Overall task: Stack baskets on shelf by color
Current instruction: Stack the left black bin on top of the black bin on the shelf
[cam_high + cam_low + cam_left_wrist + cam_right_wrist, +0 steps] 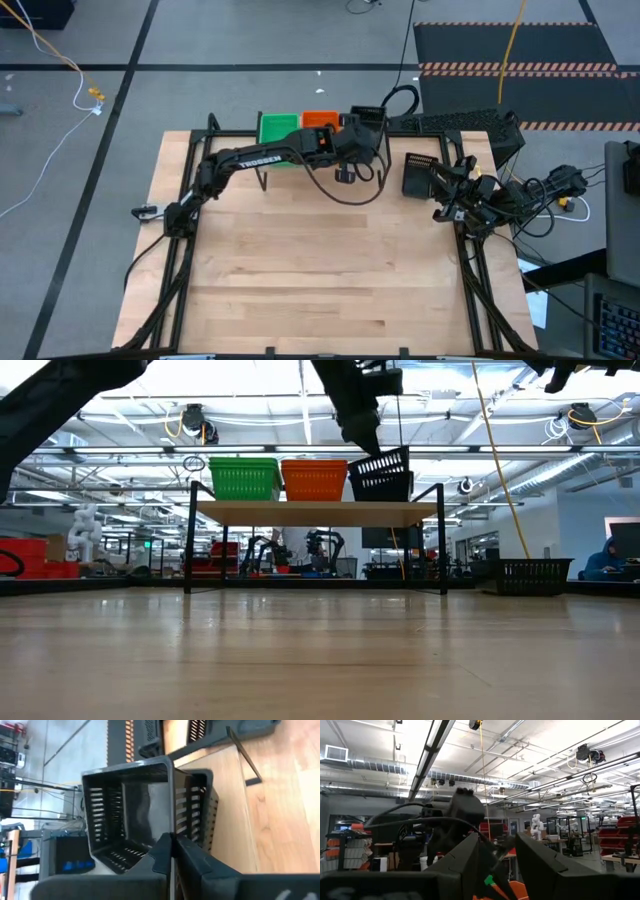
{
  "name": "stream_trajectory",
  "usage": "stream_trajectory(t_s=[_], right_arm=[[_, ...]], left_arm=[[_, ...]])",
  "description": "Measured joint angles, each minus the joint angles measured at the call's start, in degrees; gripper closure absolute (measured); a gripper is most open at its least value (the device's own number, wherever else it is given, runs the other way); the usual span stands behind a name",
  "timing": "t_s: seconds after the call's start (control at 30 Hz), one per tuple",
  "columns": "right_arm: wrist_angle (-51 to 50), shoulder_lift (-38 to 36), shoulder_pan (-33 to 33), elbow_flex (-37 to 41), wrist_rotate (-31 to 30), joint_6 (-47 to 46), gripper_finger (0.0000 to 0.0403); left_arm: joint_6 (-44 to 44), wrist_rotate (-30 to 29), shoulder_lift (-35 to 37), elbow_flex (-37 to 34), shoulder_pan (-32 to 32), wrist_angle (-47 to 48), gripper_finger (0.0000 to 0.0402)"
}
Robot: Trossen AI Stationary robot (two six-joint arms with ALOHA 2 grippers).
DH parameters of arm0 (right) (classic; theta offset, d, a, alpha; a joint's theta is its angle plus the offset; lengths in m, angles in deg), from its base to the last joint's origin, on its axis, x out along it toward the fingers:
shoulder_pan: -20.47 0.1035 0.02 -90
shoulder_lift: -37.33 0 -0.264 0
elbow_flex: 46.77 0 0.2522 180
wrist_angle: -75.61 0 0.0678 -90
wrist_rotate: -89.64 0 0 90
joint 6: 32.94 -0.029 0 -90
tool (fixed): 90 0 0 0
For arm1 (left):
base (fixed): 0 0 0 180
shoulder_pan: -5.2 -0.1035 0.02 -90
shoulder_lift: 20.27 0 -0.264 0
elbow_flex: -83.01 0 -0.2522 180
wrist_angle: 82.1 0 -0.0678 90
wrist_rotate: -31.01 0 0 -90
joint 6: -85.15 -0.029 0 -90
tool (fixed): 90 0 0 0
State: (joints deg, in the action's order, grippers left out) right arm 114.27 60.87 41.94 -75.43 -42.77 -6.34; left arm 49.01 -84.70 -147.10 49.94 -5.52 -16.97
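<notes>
On the shelf (315, 512) stand a green basket (244, 478) and an orange basket (314, 479), side by side. My left gripper (172, 851) reaches over the shelf's right end and is shut on a black basket (382, 475), which is tilted there. A second black perforated wall (204, 810) shows close behind the held basket. Another black basket (420, 172) rests on the table right of the shelf. My right gripper (497, 865) is open, raised above the table's right side near that basket, and touches nothing. My left gripper holds the black basket by the rim of one side wall (172, 827), one finger inside (161, 854) and one outside (196, 857). It comes from above, slanting down. The basket hangs tilted over the shelf's right end (400, 510); whether its bottom touches the plank, I cannot tell.
The wooden tabletop (320, 270) is bare in front of the shelf. Black frame rails run along the table's left and right edges (480, 280). Cables and equipment crowd the right arm's base (555, 190). The shelf's thin black legs (188, 540) stand at the table's far side.
</notes>
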Motion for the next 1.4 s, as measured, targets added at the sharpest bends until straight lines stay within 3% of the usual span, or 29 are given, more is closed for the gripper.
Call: stream_trajectory(t_s=[0.33,0.57,0.8,1.1,1.27,1.4], right_arm=[[0.0,0.0,0.0,0.0,0.0,1.1,0.028],[0.0,0.0,0.0,0.0,-1.4,0.8,0.028],[0.0,0.0,0.0,0.0,-1.4,0.3,0.028],[0.0,0.0,0.0,0.0,-1.3,0.6,0.028],[0.0,0.0,0.0,0.0,-1.3,0.6,0.028],[0.0,0.0,0.0,0.0,-1.3,0.6,0.028]], left_arm=[[1.3,0.1,1.2,0.1,1.2,-1.6,0.0292],[2.6,1.2,0.6,0.1,1.2,1.1,0.0256],[5.4,1.7,-0.3,0.1,0.1,2.9,0.0249],[6.3,11.8,-0.3,0.1,2.3,1.0,0.0249],[5.9,6.7,-0.7,0.0,3.4,-2.2,0.0249],[5.6,5.8,-0.1,0.2,3.5,-3.4,0.0249]])
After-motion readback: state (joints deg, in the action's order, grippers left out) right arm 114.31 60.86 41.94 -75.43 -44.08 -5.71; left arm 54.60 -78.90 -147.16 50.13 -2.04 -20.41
